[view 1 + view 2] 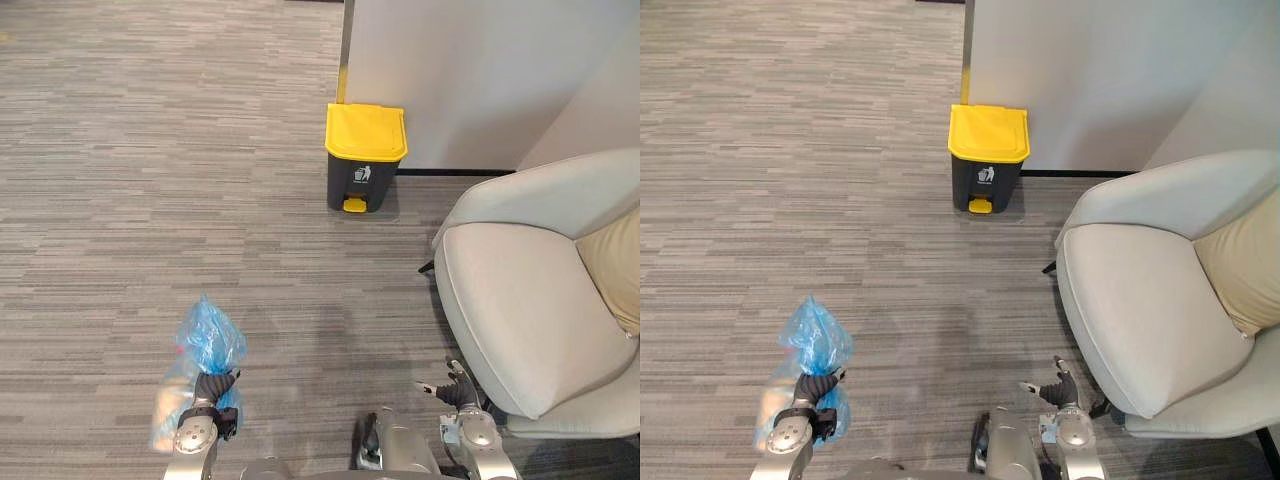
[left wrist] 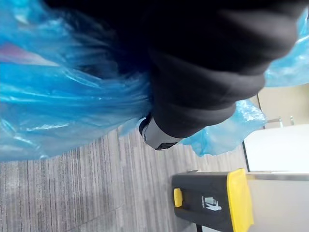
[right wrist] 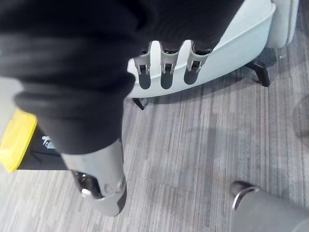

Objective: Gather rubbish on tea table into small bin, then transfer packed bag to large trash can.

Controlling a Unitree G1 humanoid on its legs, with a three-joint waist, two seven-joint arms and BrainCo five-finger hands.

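Grey carpet underlies left robot hand clenched on blue bag, which billows around it

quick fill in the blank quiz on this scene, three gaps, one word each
The left hand grips a ____ plastic bag.
The trash can has a ____ lid.
The armchair stands on the robot's ____ side.
Missing words: blue; yellow; right.

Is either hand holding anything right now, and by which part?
The left hand grips the blue rubbish bag by its gathered neck, with the bag's tuft sticking out above the fist. The right hand holds nothing.
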